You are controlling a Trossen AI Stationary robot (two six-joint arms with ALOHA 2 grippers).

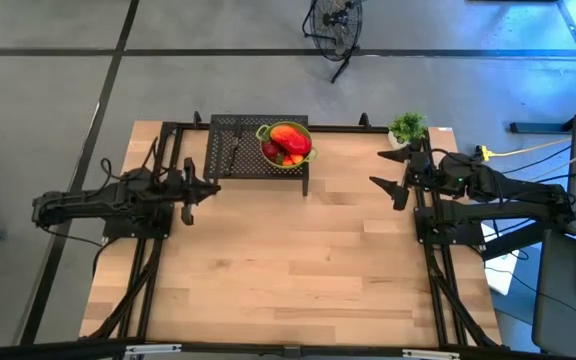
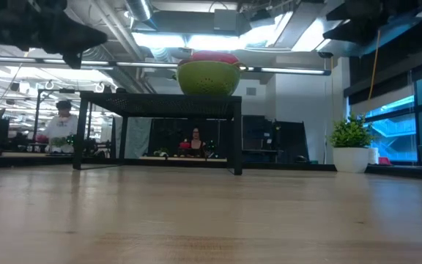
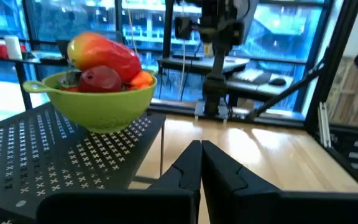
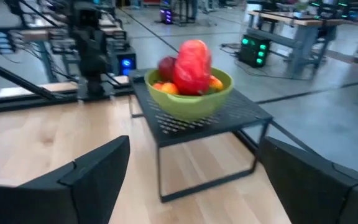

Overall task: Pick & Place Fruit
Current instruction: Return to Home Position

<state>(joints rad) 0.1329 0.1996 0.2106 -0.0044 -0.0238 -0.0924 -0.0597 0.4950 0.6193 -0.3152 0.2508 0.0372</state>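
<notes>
Prob. the last step, homing the arms: nothing pinched by either gripper, all fruit seen heaped in the lime-green bowl up on the black mesh shelf. Next move, by guess: fold both arms back to rest, no grasp needed; only care = drawing off w/o clipping shelf edge or bowl rim. Left side first: L gripper w/ fingers pressed together, empty, raised approx. to shelf-top height over the table, arm stretched low & near level along the table's left side. Ahead of those tips & off to one side, near but not touching: shelf corner; farther along it the bowl, big red mango topping the pile, dark red round piece & orange bits beneath. Then R gripper: fingers spread wide, nothing betw. them, aimed inward across the table; arm likewise low & extended along the right side. Bowl & fruit straight ahead of the gap betw. its fingers, well apart from the tips. Potted plant near its outer finger, on the back-edge side, not touching.
</notes>
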